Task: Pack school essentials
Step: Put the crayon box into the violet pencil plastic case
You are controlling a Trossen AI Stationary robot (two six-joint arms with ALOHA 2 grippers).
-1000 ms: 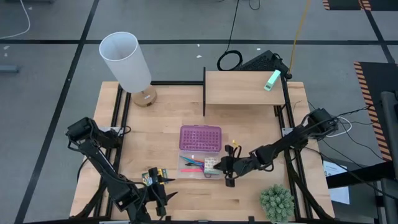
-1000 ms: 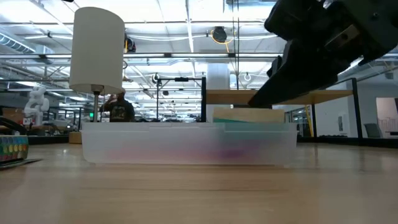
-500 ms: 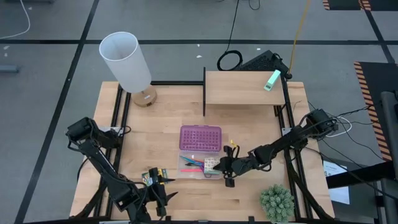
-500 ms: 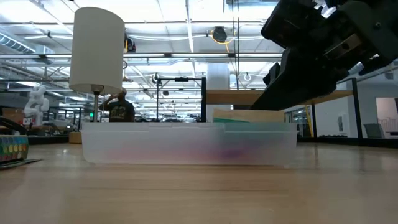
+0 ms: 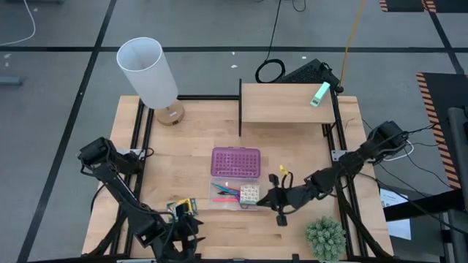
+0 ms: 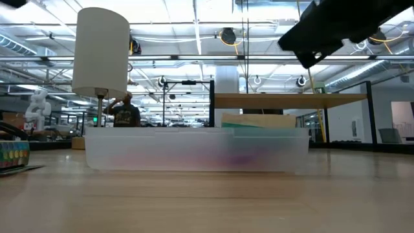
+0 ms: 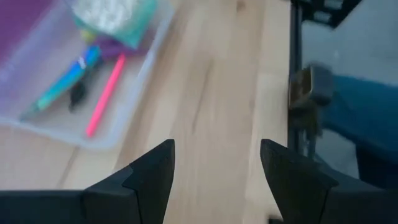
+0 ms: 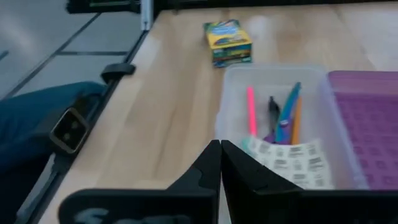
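The clear case lies mid-table with its purple studded lid open on the far side. In it lie a pink pen, blue scissors, pencils and the pale patterned pack. The yellow-green crayon box stands on the table left of the case. My right gripper is shut and empty, raised just right of the case. My left gripper is open and empty, at the near edge below the crayon box.
A lamp with a white shade stands at the far left. At the far side is a wooden shelf with a mint-green block. A small green plant sits at the near right. A person is far off in the room.
My right gripper has risen and drawn back from the case toward the table's right and near edges. My left gripper has pulled back toward the near edge, away from the crayon box, which stays standing on the table.
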